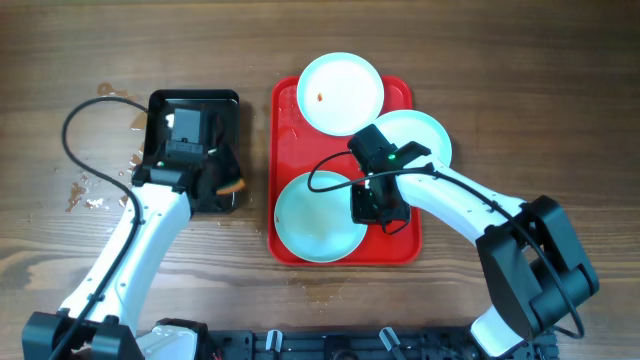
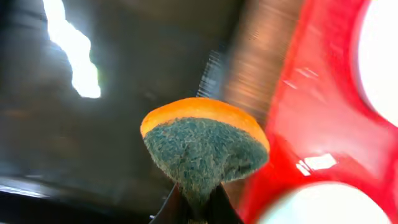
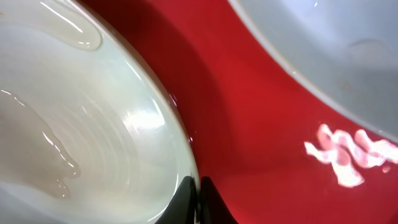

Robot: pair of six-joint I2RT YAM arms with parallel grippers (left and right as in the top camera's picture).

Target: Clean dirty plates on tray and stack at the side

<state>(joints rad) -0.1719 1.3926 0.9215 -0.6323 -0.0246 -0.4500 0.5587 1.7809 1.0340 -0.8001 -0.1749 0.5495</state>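
**On the red tray [image 1: 288,150]: three pale-blue plates, one pinched at its rim**

All three plates sit on the one red tray at the middle of the worktop [image 1: 520,80], and none is stacked.

1. The far plate [image 1: 345,85] hangs over the tray's far rim. It carries a small orange-brown smear [image 1: 320,97] left of its centre.
2. The right-hand plate [image 1: 425,135] hangs over the tray's right rim. Its near-left part is hidden under the right arm's wrist. Whether it touches the far plate cannot be told.
3. The near plate [image 1: 310,215] fills the tray's near-left part. The right wrist view shows clear wet streaks on its surface.

The right end effector [image 3: 198,196] is down at the near plate's right edge, with its fingers drawn narrow and the rim caught between them. That arm lies across the tray's right side. Its thin black cable [image 1: 325,180] loops over the near plate's far edge.

Just left of the red tray, and apart from it, lies one smaller black tray [image 1: 152,130]. The left end effector [image 2: 196,210] hangs over that tray's near-right corner. It is clamped on a sponge [image 2: 205,146] that has an orange back and a green scouring face.

Small splashes [image 1: 85,195] mark the worktop left of the black tray.
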